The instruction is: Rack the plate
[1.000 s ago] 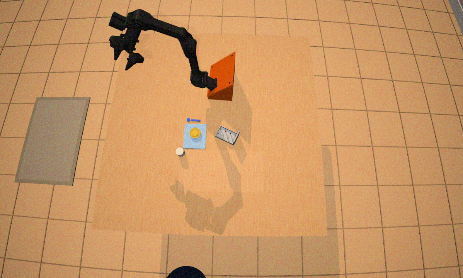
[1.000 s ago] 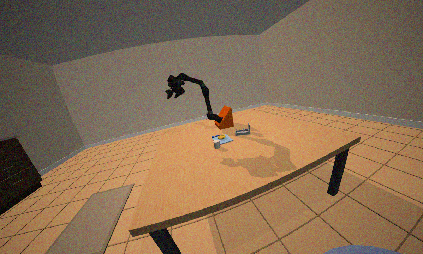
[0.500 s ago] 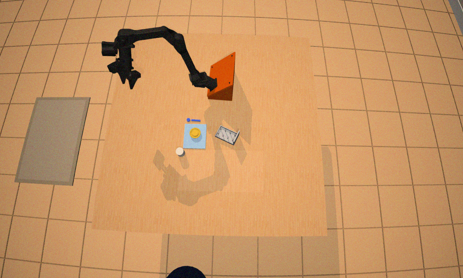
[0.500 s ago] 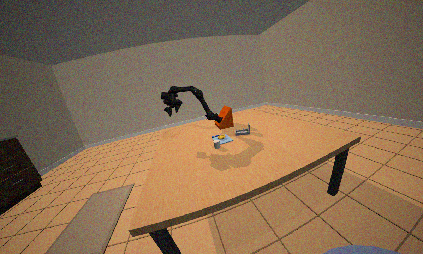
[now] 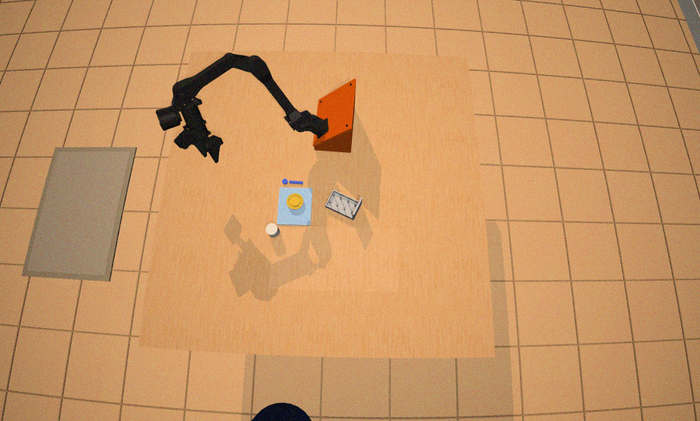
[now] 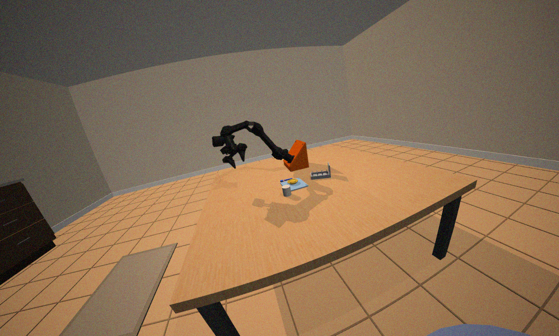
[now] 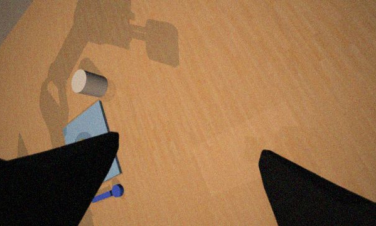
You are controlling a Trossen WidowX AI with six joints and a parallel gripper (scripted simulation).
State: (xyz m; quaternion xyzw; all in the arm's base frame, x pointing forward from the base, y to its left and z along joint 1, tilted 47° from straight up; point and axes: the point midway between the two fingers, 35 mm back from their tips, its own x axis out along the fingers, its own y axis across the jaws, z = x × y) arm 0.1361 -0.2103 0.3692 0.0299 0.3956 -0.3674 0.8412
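Observation:
The small round yellow plate (image 5: 295, 200) (image 6: 292, 181) lies flat above a light blue board (image 5: 284, 217) (image 6: 301, 185) (image 7: 88, 120). In the wrist view the left finger hides nearly all of the plate. The grey dish rack (image 5: 339, 211) (image 6: 320, 177) stands right of the board in the top and exterior views, with a taller piece at its right end. No plate is seen in its slots. My gripper (image 5: 210, 158) (image 6: 239, 164) (image 7: 190, 149) is open and empty, high above the table's left part, left of the plate and away from it.
A grey cylinder with a pale top (image 5: 271, 229) (image 6: 286, 191) (image 7: 91, 83) stands beside the board's near left corner. A small blue spoon-like piece (image 5: 295, 182) (image 7: 117, 190) lies along the board's far side. An orange wedge (image 5: 336, 110) (image 6: 296, 156) stands at the arm's base.

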